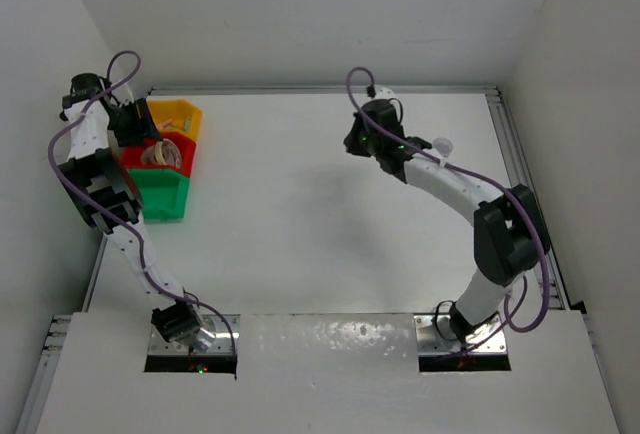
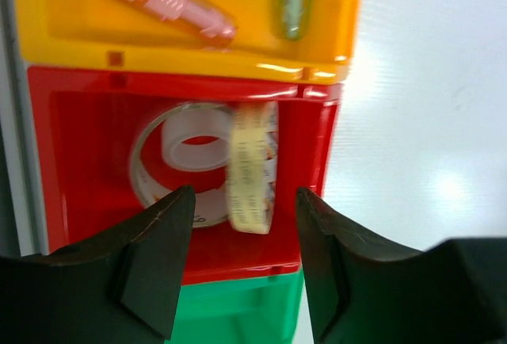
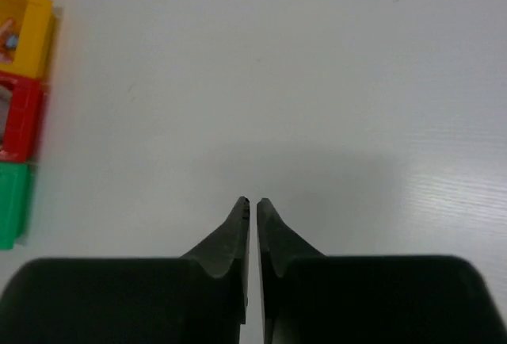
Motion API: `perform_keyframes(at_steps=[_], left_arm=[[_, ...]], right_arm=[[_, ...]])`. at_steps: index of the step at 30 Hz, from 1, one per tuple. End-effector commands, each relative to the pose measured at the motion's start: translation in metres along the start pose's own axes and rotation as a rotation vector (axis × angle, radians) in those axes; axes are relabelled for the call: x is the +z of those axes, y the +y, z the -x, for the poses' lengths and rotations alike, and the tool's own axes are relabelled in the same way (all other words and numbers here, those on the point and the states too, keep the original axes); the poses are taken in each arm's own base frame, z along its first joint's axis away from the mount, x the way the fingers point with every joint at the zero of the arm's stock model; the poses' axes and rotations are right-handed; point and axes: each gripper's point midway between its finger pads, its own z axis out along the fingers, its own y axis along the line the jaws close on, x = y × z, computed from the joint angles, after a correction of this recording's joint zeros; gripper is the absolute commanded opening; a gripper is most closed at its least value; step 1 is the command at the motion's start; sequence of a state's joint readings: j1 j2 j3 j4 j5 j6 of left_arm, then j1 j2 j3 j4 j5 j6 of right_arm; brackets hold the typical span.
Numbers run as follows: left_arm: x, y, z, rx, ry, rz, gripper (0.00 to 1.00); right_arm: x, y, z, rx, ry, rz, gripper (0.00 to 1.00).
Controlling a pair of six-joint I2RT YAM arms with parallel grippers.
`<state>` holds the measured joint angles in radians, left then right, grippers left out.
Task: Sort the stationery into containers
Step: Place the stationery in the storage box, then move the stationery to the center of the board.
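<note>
The left hand [image 2: 245, 201] hangs nearest, fingers spread and holding nothing, right over the red bin [image 2: 87, 122]. Inside it a tan tape ring [image 2: 252, 166] stands on edge, touching a clear tape ring [image 2: 190, 142] lying flat to its left. The yellow bin [image 2: 190, 55] on the far side holds small pink, blue and green pieces [image 2: 190, 11]; the green bin [image 2: 238, 312] sits on the near side. The right hand [image 3: 253, 201], fingers pressed together on nothing, hovers over the worktop [image 3: 317, 82] well right of the bins. The tape drop looks finished; next, the left hand should lift clear and seek anything unsorted.
</note>
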<state>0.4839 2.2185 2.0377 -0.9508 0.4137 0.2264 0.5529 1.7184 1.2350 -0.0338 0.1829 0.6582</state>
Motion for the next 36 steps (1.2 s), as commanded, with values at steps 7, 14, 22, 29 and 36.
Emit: perform_keyframes(at_steps=[7, 14, 22, 29, 36], left_arm=[[-0.076, -0.085, 0.057, 0.142, -0.23, -0.121, 0.54], [-0.089, -0.103, 0.052, 0.159, -0.231, -0.16, 0.54], [-0.089, -0.1, 0.044, 0.152, -0.208, -0.147, 0.55], [-0.089, -0.1, 0.044, 0.146, -0.21, -0.146, 0.55], [-0.086, -0.101, 0.043, 0.138, -0.203, -0.151, 0.55]], right_arm=[[-0.028, -0.214, 0.03, 0.299, 0.048, -0.513, 0.75], [0.001, -0.282, 0.058, 0.198, 0.149, -0.642, 0.99], [0.018, -0.32, 0.039, 0.146, 0.237, -0.782, 0.97], [0.013, -0.317, 0.021, 0.105, 0.221, -0.698, 0.89], [-0.005, -0.32, 0.002, -0.107, 0.25, -0.637, 0.93]])
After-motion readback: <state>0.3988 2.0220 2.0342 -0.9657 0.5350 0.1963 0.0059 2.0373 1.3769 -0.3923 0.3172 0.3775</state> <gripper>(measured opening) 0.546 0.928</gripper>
